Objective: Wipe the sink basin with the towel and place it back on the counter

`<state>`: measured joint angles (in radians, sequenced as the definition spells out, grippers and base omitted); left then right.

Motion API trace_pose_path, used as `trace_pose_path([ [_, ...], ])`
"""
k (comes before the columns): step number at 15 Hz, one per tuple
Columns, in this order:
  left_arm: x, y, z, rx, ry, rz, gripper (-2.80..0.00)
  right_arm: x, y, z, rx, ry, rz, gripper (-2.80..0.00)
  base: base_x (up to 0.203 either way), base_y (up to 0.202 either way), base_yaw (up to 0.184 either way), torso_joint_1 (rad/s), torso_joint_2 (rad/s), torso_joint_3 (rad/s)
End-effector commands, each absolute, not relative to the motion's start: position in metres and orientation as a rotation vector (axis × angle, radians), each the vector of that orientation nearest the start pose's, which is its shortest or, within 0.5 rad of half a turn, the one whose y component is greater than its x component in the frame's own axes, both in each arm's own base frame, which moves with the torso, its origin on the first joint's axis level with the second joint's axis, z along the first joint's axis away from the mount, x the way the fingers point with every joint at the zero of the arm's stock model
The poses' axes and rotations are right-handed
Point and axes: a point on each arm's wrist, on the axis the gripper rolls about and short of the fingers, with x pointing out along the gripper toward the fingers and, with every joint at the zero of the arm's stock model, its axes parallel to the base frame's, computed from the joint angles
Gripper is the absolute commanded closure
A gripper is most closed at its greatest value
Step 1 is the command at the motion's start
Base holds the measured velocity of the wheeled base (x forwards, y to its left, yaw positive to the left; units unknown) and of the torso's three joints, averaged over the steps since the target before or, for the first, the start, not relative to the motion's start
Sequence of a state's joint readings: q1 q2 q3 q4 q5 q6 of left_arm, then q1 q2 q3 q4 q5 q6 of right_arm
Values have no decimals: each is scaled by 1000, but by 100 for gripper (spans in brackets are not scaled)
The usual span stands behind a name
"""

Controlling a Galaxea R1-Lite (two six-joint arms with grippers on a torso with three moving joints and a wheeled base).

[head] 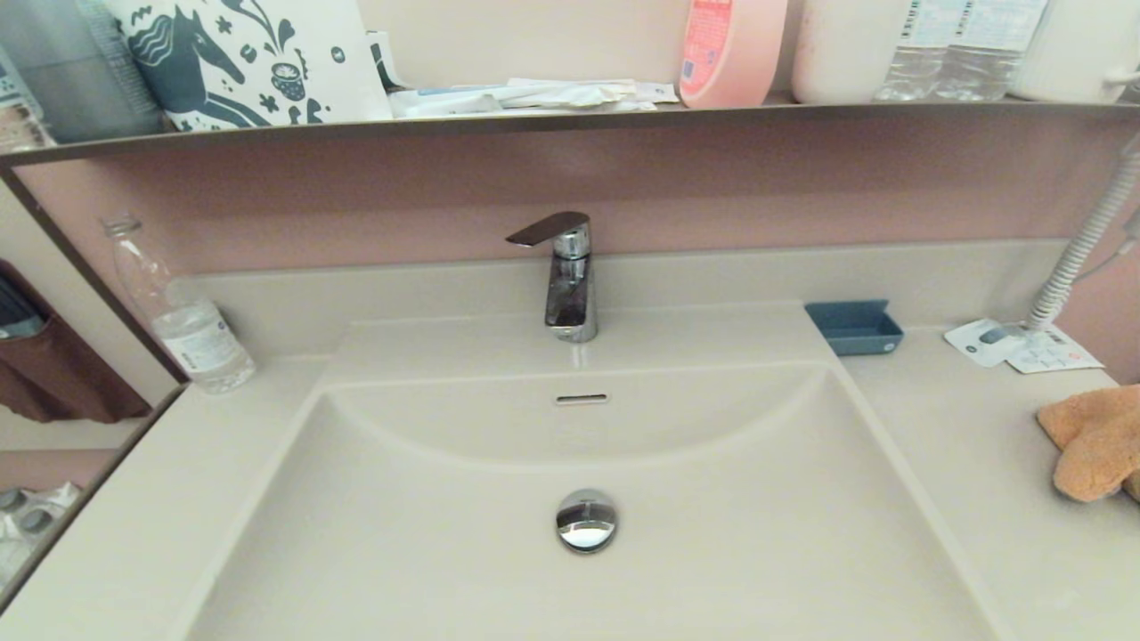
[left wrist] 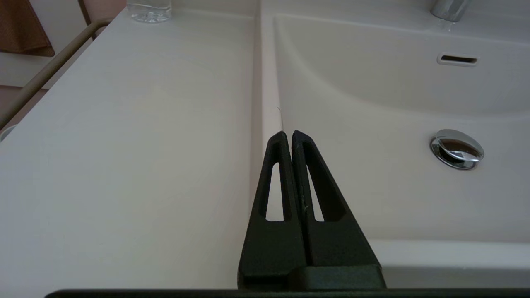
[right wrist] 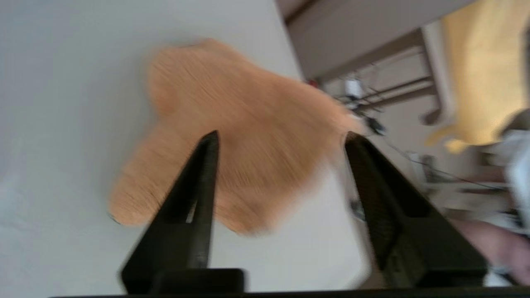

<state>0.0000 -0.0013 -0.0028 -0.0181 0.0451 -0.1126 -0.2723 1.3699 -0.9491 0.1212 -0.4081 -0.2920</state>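
Note:
The beige sink basin fills the middle of the head view, with its chrome drain plug and slot overflow. The orange-peach towel lies crumpled on the counter at the far right edge. My right gripper hangs open above the towel, its fingers apart and nothing between them. My left gripper is shut and empty, low over the basin's left rim. Neither gripper shows in the head view.
A chrome faucet stands behind the basin. A clear water bottle is on the left counter. A blue dish, paper cards and a white corrugated hose sit at the back right. A cluttered shelf runs above.

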Motion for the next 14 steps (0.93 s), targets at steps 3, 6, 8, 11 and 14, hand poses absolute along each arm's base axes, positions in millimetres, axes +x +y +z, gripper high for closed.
trace_pose_path([
  [3,-23,1,78,-114,-24,45,0,192,-69,280,-373,760,-618,-280,0,0,0,0,0,0],
  [6,-23,1,78,-115,-23,45,0,193,-64,294,-417,815,-616,-280,0,0,0,0,0,0],
  [8,-23,1,78,-115,-23,45,0,193,-63,286,-415,842,-610,0,0,0,0,0,0,0],
  [11,-23,1,78,-114,-24,45,0,186,-59,288,-363,808,-558,0,0,0,0,0,0,0],
  [14,-23,1,78,-114,-24,45,0,152,-40,287,-239,730,-447,0,0,0,0,0,0,0],
])
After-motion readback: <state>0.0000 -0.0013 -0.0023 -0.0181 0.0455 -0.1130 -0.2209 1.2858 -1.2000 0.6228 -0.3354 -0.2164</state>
